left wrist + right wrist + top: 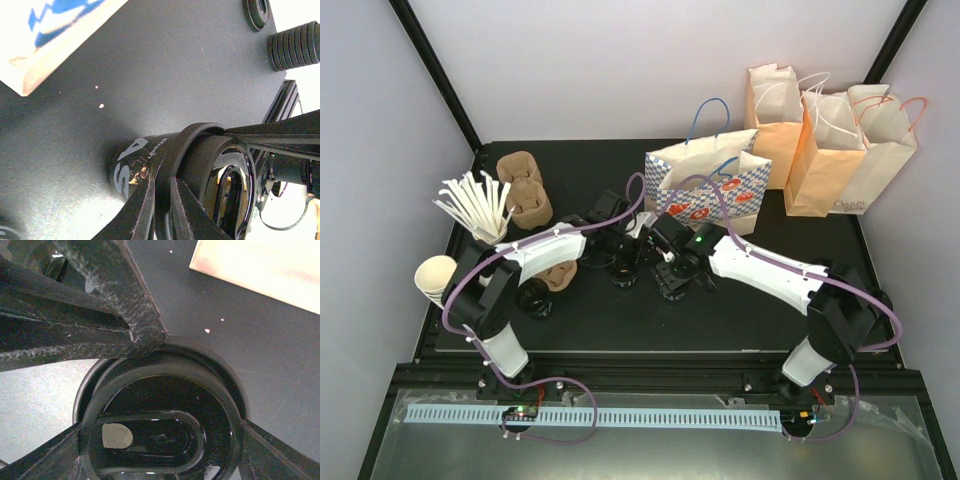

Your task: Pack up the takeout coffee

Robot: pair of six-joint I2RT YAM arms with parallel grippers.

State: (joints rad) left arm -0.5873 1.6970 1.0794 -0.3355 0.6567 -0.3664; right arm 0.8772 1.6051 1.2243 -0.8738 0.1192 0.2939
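Observation:
The takeout coffee (670,288), a small black cup with white lettering (132,162) and a round black lid (165,405), stands on the black table between both arms. My left gripper (162,182) reaches in from the left. Its two fingers stand close together, pinching the lid's rim. In the right wrist view those fingers (125,325) touch the rim's far side. My right gripper (162,437) sits over the lid, one finger pressed against each side of it. One of its fingers (280,131) shows in the left wrist view.
A white bag with blue pattern (705,190) stands just behind the grippers, its edge (50,35) near the cup. Three tan bags (840,150) stand back right. Pulp carriers (525,190), white sticks (480,205) and cream cups (435,278) are on the left. Another black object (535,298) sits by the left arm.

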